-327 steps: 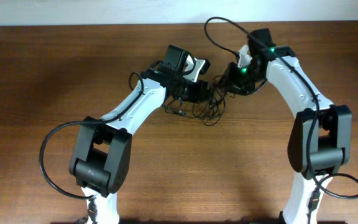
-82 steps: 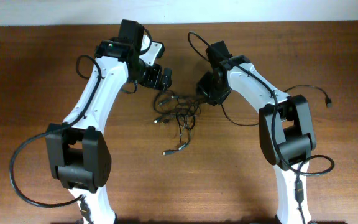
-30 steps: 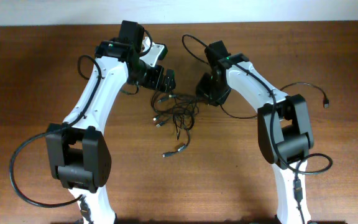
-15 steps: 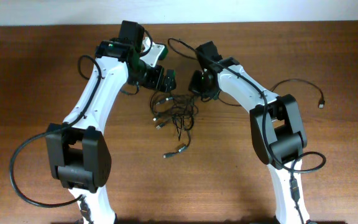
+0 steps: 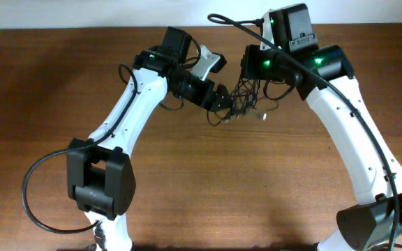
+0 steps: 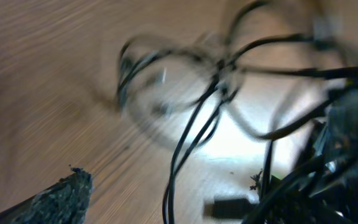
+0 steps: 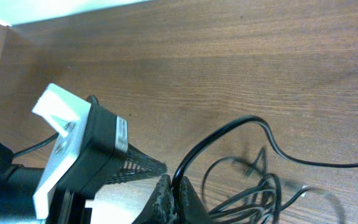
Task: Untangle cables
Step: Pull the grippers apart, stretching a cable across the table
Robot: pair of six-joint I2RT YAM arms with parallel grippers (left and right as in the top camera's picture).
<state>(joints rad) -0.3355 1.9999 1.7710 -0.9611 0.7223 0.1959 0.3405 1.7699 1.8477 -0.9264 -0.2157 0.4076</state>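
The cables (image 5: 243, 97) are a tangle of thin black wires hanging above the table between my two grippers, with small plug ends (image 5: 262, 116) dangling below. My right gripper (image 5: 248, 70) is shut on one strand at the top of the tangle. In the right wrist view its fingertips (image 7: 174, 190) pinch that black wire, and the other loops (image 7: 260, 193) trail off to the right. My left gripper (image 5: 218, 100) sits just left of the bundle, open. The left wrist view is blurred, with wires (image 6: 191, 137) running between the spread jaws (image 6: 191, 202).
The wooden table (image 5: 187, 181) stretches below both arms. A white wall edge (image 5: 82, 14) runs along the back. My right arm's own thick black cable (image 5: 232, 24) arcs over the rear of the table. The left gripper's body (image 7: 86, 155) crowds the right wrist view.
My right arm has risen and swung back with a strand, lifting the tangle off the table. The left gripper has moved right to the hanging bundle.
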